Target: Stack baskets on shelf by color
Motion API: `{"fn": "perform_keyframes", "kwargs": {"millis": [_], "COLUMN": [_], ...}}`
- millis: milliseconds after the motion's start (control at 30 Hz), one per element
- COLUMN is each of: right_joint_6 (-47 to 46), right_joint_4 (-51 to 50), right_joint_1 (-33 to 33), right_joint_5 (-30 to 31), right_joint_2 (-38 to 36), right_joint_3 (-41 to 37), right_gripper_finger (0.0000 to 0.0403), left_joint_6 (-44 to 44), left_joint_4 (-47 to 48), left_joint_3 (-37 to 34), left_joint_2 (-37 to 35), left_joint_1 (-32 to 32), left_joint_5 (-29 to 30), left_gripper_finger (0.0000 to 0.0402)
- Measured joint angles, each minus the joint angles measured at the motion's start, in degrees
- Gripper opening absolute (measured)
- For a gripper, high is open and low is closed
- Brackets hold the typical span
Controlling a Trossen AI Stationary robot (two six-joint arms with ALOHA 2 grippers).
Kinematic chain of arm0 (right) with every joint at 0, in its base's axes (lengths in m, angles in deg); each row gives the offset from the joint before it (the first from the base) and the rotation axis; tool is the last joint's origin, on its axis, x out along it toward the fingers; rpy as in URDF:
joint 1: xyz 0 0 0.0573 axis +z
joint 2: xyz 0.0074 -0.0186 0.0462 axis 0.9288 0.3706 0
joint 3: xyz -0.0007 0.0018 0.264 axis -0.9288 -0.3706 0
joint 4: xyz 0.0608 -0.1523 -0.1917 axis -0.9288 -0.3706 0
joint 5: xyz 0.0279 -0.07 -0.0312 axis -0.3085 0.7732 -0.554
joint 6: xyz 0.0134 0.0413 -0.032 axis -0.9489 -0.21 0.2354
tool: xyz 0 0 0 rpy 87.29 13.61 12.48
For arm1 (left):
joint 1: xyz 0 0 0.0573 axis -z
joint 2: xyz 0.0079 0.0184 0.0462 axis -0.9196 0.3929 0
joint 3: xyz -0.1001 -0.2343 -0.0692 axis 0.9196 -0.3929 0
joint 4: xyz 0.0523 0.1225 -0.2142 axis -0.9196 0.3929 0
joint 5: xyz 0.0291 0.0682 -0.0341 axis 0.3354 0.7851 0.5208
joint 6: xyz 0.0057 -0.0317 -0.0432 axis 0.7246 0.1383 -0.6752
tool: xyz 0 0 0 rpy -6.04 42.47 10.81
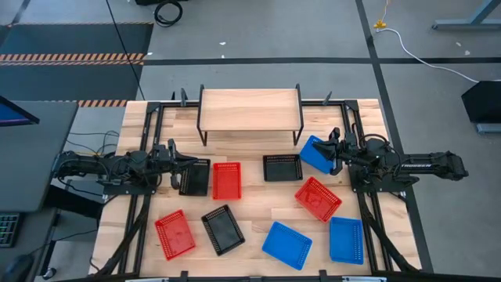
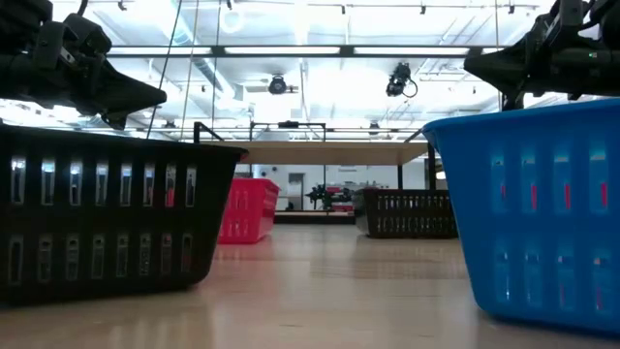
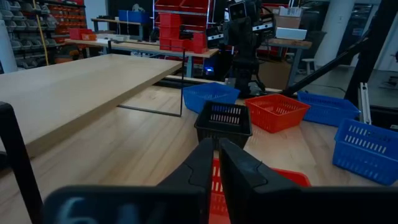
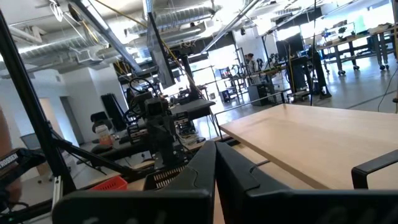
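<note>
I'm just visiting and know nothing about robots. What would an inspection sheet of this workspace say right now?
Surface: wooden table, dry and bare between items.
Job's things: shelf top bare; nine baskets on the table, three red, three black, three blue.
Clutter: nothing seen.
Grippers: left gripper by a black basket; right gripper over a tilted blue basket. Both look shut.
Cables: black cable and white cable on the floor.
Surroundings: grey floor, workshop benches beyond.

Grey concrete floor [image 1: 258, 31], hazard-striped mat [image 1: 70, 56] far left, bright ceiling lights [image 2: 320, 92], workbenches [image 4: 348, 43] beyond.
</note>
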Motion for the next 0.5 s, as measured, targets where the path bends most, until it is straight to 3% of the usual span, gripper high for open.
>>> {"fn": "perform_keyframes", "kwargs": {"millis": [500], "right_joint_6": [0.0], "right_joint_4": [0.0], "right_joint_1": [0.0], "right_joint_5": [0.0], "right_joint_2": [0.0], "right_joint_3": [0.0], "right_gripper_finger": [0.0014], "left_joint_6": [0.0], "left_joint_4": [0.0], "left_joint_3": [0.0], "left_joint_2": [0.0], "left_joint_1": [0.0], "left_joint_5": [0.0], "left_gripper_finger": [0.0031]}}
